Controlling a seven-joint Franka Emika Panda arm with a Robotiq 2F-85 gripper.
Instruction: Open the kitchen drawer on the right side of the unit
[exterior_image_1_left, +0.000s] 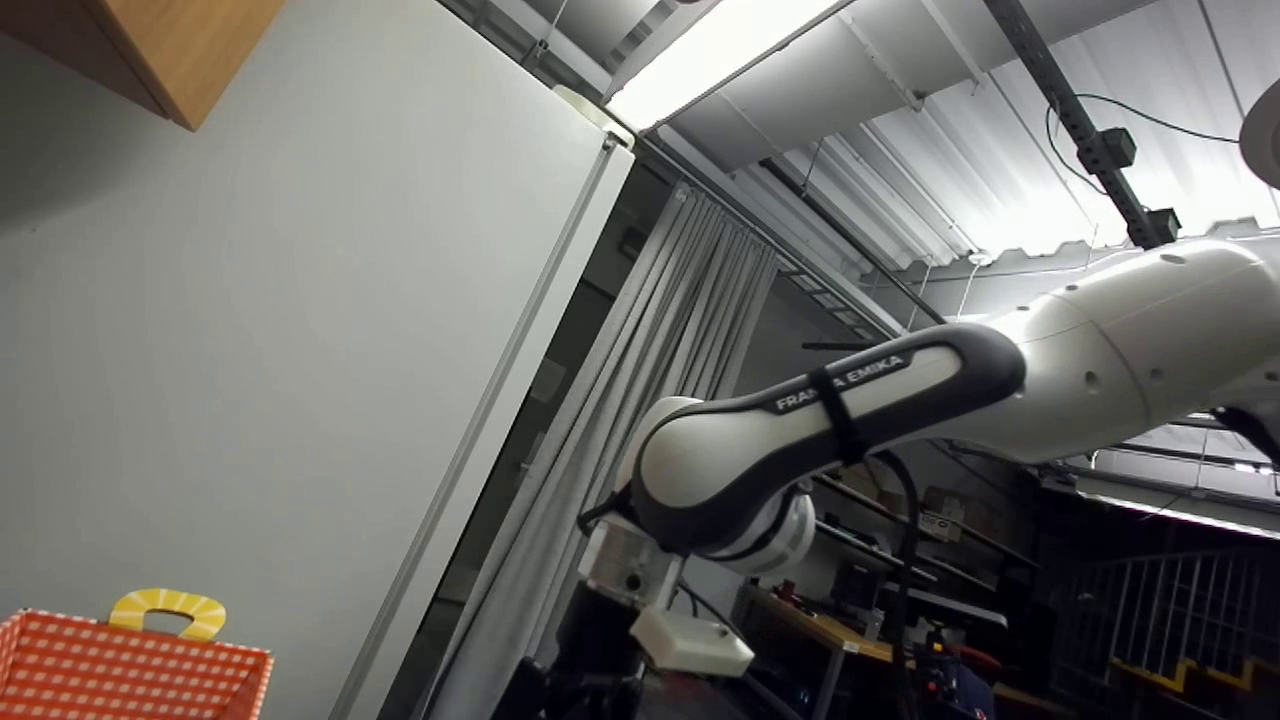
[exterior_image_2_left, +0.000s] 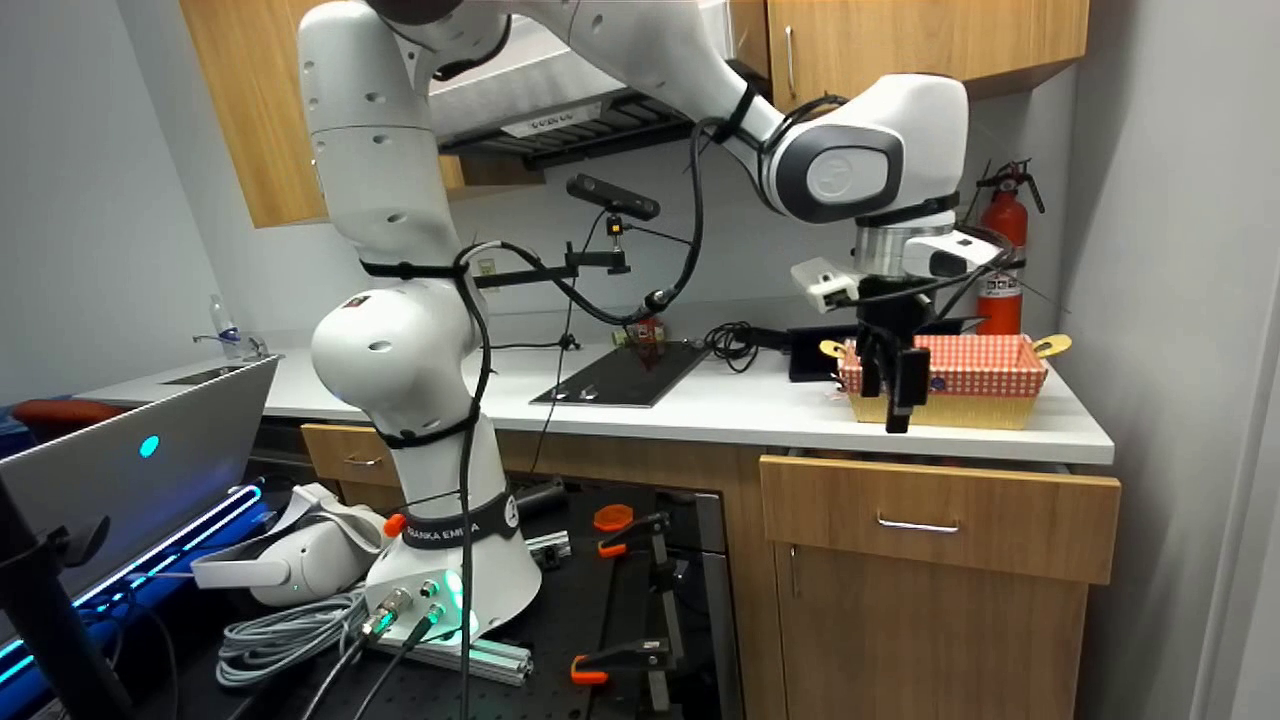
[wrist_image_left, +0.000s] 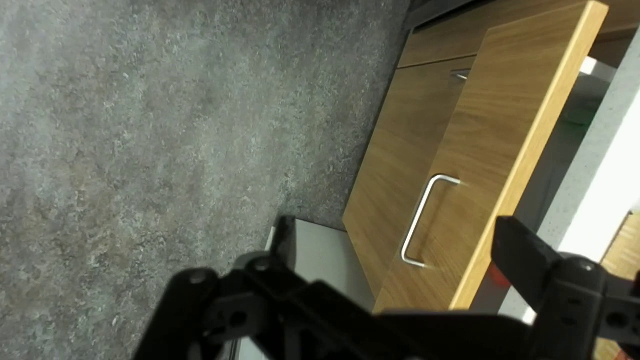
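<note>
The wooden kitchen drawer (exterior_image_2_left: 830, 505) at the right end of the unit stands partly open below the white counter in an exterior view. Its silver handle (exterior_image_2_left: 918, 526) is on the front. In the wrist view the drawer front (wrist_image_left: 510, 100) sticks out past the counter edge, with a gap behind it. The bar handle (wrist_image_left: 415, 219) appears between my fingers there. My gripper (wrist_image_left: 395, 225) is open and empty. In an exterior view the gripper (exterior_image_2_left: 887, 400) hangs above the drawer, near the counter's front edge, apart from the handle. The drawer's inside is mostly hidden.
A red-checked basket (exterior_image_2_left: 975, 365) stands on the counter (exterior_image_2_left: 730, 425) behind the gripper. A fire extinguisher (exterior_image_2_left: 1003, 250) is beside the wall (exterior_image_2_left: 1180, 350) on the right. A cabinet door (exterior_image_2_left: 920, 640) is below the drawer. Orange-tipped clamps (exterior_image_2_left: 630, 660) are near the robot base.
</note>
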